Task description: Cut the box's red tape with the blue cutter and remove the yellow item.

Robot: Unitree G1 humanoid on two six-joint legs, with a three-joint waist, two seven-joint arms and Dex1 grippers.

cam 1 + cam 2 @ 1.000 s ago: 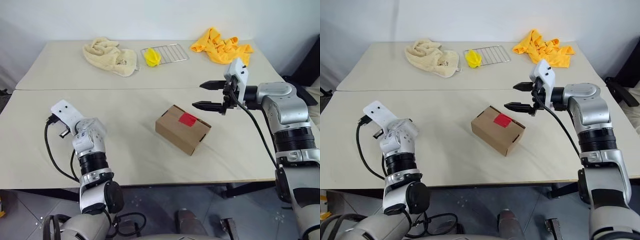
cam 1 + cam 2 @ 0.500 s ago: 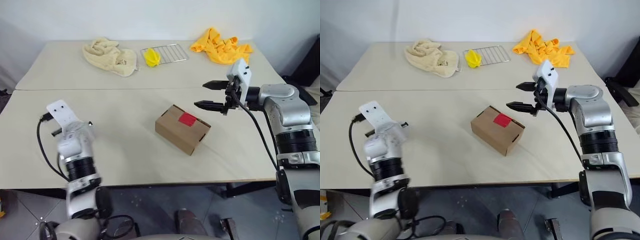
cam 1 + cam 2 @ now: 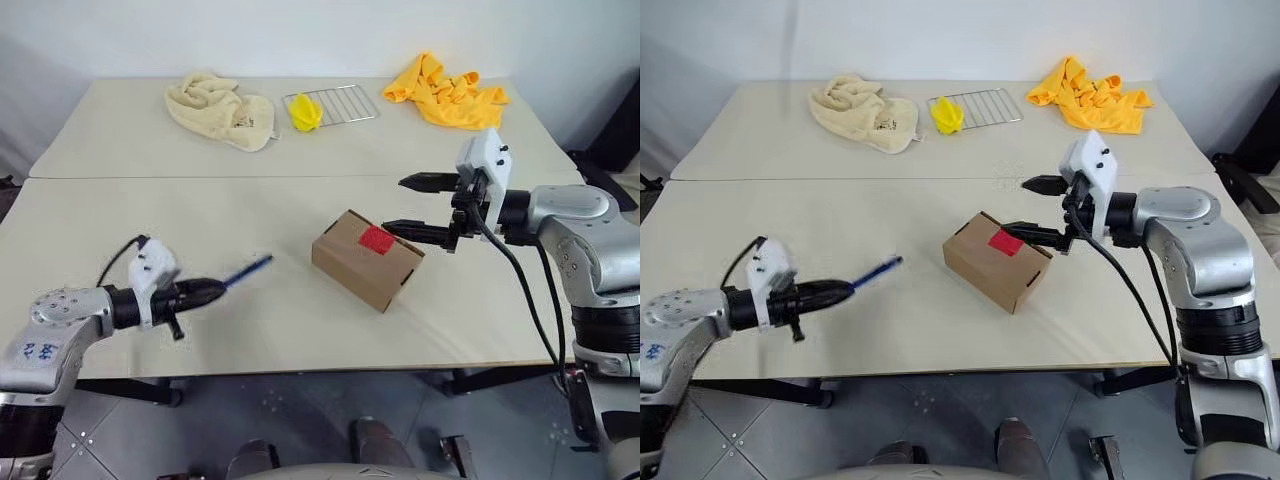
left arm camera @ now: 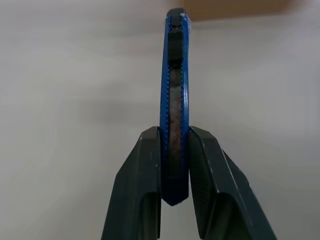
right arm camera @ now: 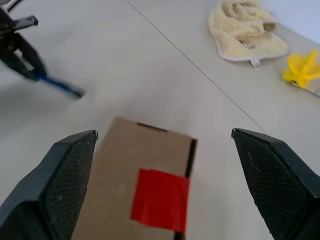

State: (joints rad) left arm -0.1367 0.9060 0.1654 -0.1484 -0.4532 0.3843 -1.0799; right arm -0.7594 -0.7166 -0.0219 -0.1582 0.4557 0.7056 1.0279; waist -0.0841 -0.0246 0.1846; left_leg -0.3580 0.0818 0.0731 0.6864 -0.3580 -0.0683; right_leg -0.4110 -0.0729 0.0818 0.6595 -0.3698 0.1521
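Observation:
The brown box lies closed in the middle of the near table, with the red tape across its lid. The yellow item is in plain sight. My left gripper is shut on the blue cutter left of the box. The cutter's tip points at the box from a short way off. In the left wrist view both fingers clamp the cutter. My right gripper hangs wide open just above the box's right end, and in its wrist view the tape lies between the fingers.
On the far table lie a cream towel, a wire rack with a small crumpled yellow piece on it, and an orange-yellow cloth. A seam runs between the two tables.
My left arm has swung down from an upright pose and now reaches level towards the box with the cutter. My right gripper has hardly moved and still sits near the box.

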